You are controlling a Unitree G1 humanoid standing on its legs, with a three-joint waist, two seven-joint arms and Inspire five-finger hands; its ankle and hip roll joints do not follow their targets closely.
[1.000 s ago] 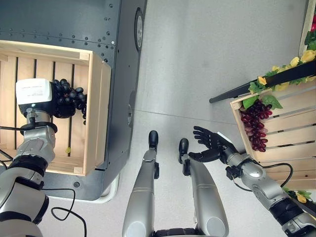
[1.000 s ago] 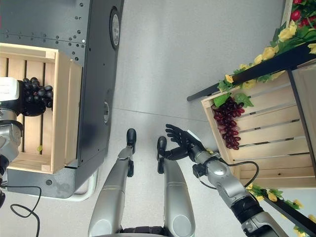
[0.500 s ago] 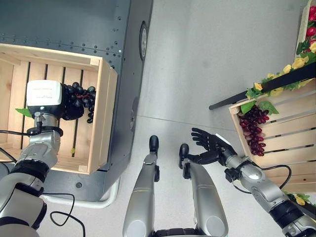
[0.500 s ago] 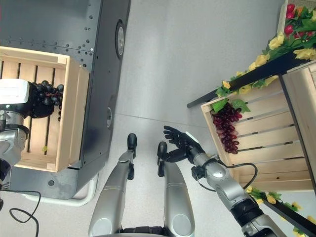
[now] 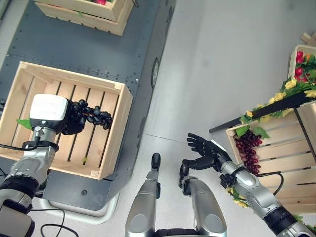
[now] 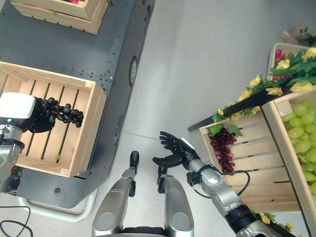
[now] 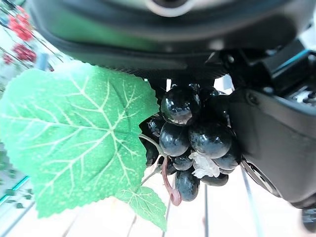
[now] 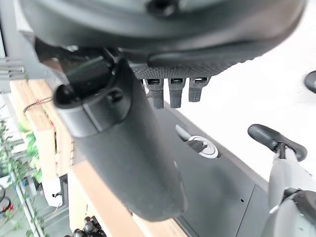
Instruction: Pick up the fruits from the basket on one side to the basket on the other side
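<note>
Black grapes (image 5: 92, 115) in left hand (image 5: 69, 118), fingers curled round bunch, green leaf (image 7: 74, 133) attached; bunch hangs over slatted floor of left crate (image 5: 116, 129), not yet set down. Whole view has shifted since a second ago: camera moved, second crate (image 5: 94, 15) now shows at top. Hand and bunch sit higher than before relative to crate. Judgement: lifting bunch further is next. Right hand (image 5: 205, 152) idle over floor, fingers spread. Right crate (image 5: 276, 153) holds red grapes (image 5: 245, 147); green grapes (image 6: 302, 143) beside it.

black grapes (image 5: 91, 114), pale wooden crate (image 5: 116, 130), red grapes (image 5: 247, 145).
</note>
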